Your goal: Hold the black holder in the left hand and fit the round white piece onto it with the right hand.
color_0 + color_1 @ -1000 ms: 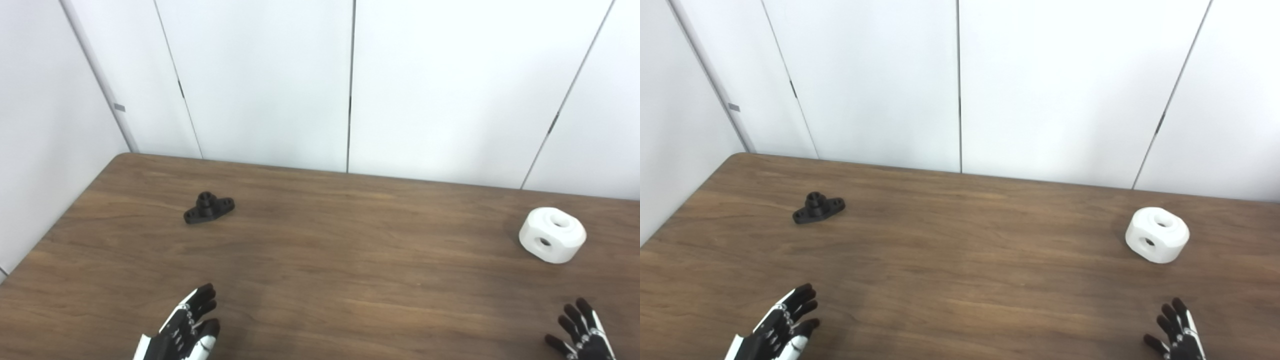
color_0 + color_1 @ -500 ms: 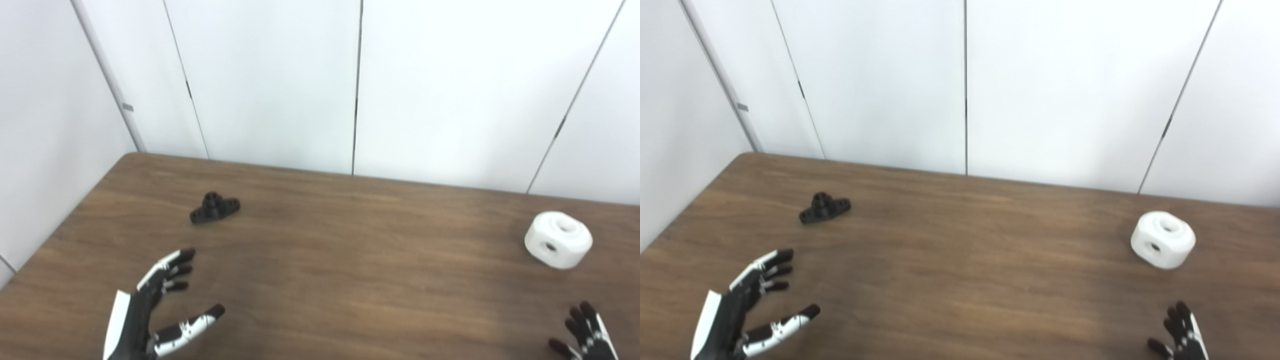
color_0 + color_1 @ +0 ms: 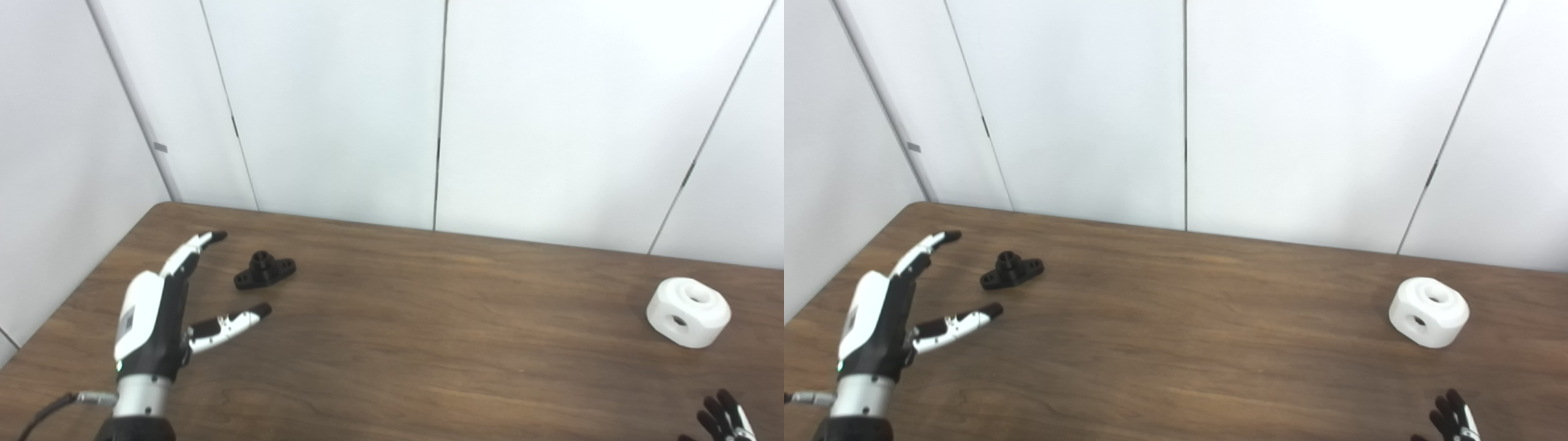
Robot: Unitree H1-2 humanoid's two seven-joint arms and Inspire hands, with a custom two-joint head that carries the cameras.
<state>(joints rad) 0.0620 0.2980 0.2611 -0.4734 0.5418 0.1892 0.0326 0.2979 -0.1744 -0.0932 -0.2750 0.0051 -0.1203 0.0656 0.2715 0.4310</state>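
The black holder [image 3: 264, 270], a small flanged piece with a raised hub, lies on the brown table [image 3: 429, 318] at the far left. My left hand [image 3: 160, 309] is raised just left of and nearer than it, open, fingers stretched past it and thumb reaching below it, not touching. The round white piece [image 3: 688, 312], with a hole on top and one in its side, rests at the far right. Only the fingertips of my right hand [image 3: 726, 419] show at the bottom right corner, spread apart and holding nothing.
White wall panels [image 3: 441, 110] stand behind the table's far edge and along its left side. The table's rounded far-left corner [image 3: 160, 207] is close to the holder. Wood surface stretches between the two parts.
My left hand has risen and reached forward to beside the black holder, fingers spread wide. The right hand has sunk lower in the picture. The camera has tilted a little.
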